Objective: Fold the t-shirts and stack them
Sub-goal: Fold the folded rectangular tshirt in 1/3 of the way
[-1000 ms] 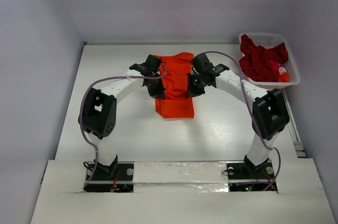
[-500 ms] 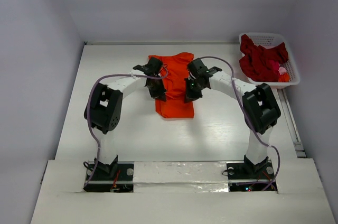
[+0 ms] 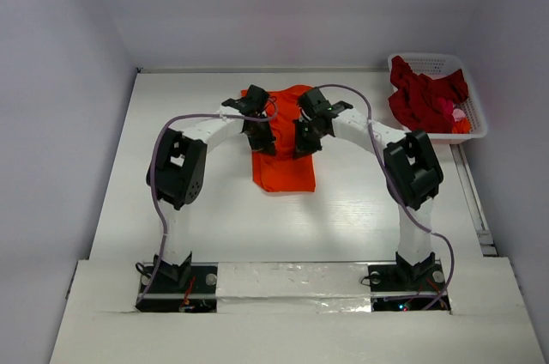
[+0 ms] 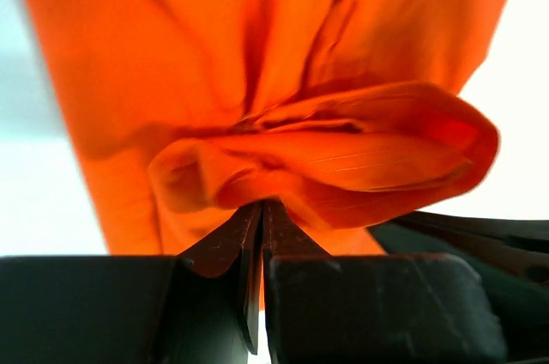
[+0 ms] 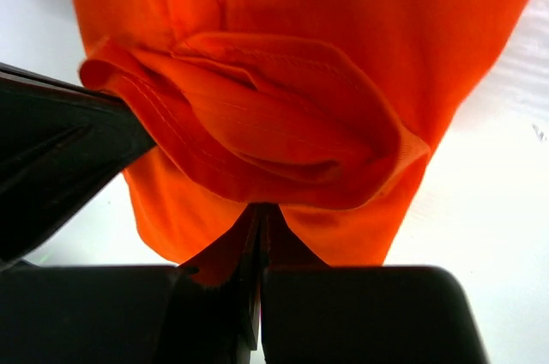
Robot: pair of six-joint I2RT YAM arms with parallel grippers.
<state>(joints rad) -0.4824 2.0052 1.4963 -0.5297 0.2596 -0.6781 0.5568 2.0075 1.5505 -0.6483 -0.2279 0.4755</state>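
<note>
Orange t-shirt (image 3: 287, 173) in left claw (image 4: 260, 206), right claw (image 5: 257, 211)

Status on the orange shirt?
Left gripper and right gripper shut on orange t-shirt, cloth bunched. Dark red t-shirts in basket. Nothing blocking.

I see the orange t-shirt (image 3: 283, 171) folded to a narrow strip, lying lengthwise at mid-counter (image 3: 206, 227), toward the far edge. Its middle is bunched and lifted. The dark red t-shirts (image 3: 425, 98) lie heaped, unfolded, at the far right corner.
</note>
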